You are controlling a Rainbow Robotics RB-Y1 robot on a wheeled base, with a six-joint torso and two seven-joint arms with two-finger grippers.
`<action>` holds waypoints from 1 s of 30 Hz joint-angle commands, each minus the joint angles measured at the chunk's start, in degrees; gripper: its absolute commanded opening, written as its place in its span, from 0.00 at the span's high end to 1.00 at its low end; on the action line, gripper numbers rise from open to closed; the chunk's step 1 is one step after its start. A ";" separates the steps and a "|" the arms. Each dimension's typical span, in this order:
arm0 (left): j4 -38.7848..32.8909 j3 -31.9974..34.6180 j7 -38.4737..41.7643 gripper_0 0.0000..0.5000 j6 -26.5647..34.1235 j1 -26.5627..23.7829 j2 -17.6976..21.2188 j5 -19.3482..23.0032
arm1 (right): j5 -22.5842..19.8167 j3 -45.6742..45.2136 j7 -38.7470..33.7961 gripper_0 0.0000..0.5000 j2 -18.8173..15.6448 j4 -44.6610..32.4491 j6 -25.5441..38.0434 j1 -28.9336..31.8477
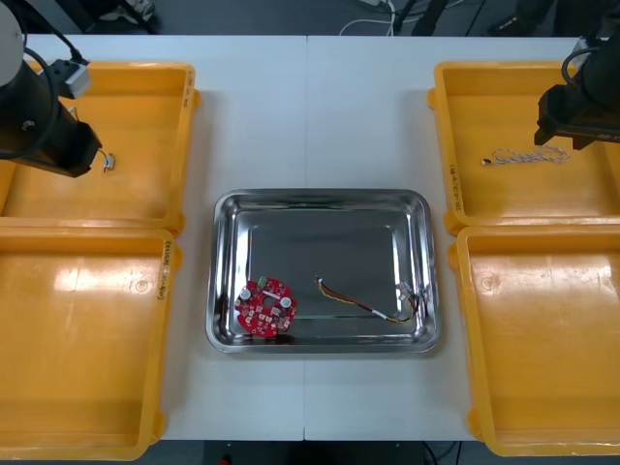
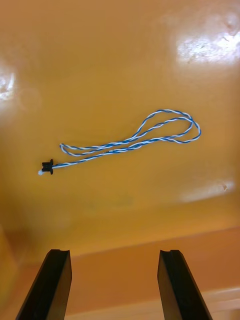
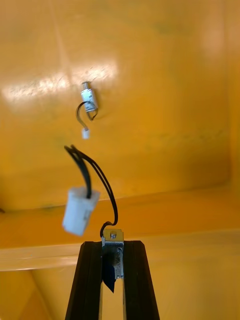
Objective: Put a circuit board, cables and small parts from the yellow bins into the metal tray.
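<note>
Yellow bins (image 1: pixel 77 339) line both sides of a light surface (image 1: pixel 310 107), with a shiny metal tray (image 1: pixel 320 197) between them. Over the far left bin (image 1: pixel 136 126), the left gripper (image 3: pixel 113 245) hangs with its fingers (image 3: pixel 90 280) clamped on a small metal part (image 3: pixel 114 250), a silvery block pinched at the fingertips. A thin black wire (image 3: pixel 85 170) loops out from the part and ends in a white plug (image 3: pixel 80 211) that hangs free. A second part (image 3: pixel 89 96) of the same look, with its own short black wire and white plug, lies on the bin floor beyond.

Over the far right bin (image 1: pixel 523 107), the right gripper (image 2: pixel 114 252) hovers with its fingers (image 2: pixel 55 280) well apart and nothing between them. On the bin floor ahead of it lies a blue and white cable (image 2: pixel 127 143), twisted and folded into a long narrow loop, with a small black plug at one end.

In the tray, a round red board (image 1: pixel 264 307) sits in the near left corner. A red and yellow cable (image 1: pixel 368 302) stretches toward the near right corner, apart from the board.
</note>
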 commanded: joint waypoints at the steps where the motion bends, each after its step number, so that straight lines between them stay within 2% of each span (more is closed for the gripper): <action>1: -5.18 -2.58 8.87 1.00 0.53 -1.99 -5.27 -5.07 | 1.92 -1.23 -6.97 0.00 0.20 0.31 -1.85 -3.20; 7: -8.08 -6.01 10.37 1.00 0.53 -1.90 -10.28 -8.76 | 3.41 -3.26 -13.65 0.00 0.29 5.32 -4.40 -5.22; 13: -10.27 -11.72 16.08 1.00 0.53 -1.99 -14.23 -10.69 | 4.55 -4.22 -22.62 0.00 0.64 10.33 -8.97 -7.51; 23: -10.89 -20.69 24.43 1.00 0.53 -1.99 -18.71 -10.69 | 5.52 -5.19 -36.07 0.00 1.78 14.37 -15.56 -9.44; 30: -10.36 -24.90 27.51 1.00 0.53 -1.64 -19.59 -9.29 | 6.58 -6.07 -43.27 0.00 3.10 18.41 -19.08 -9.53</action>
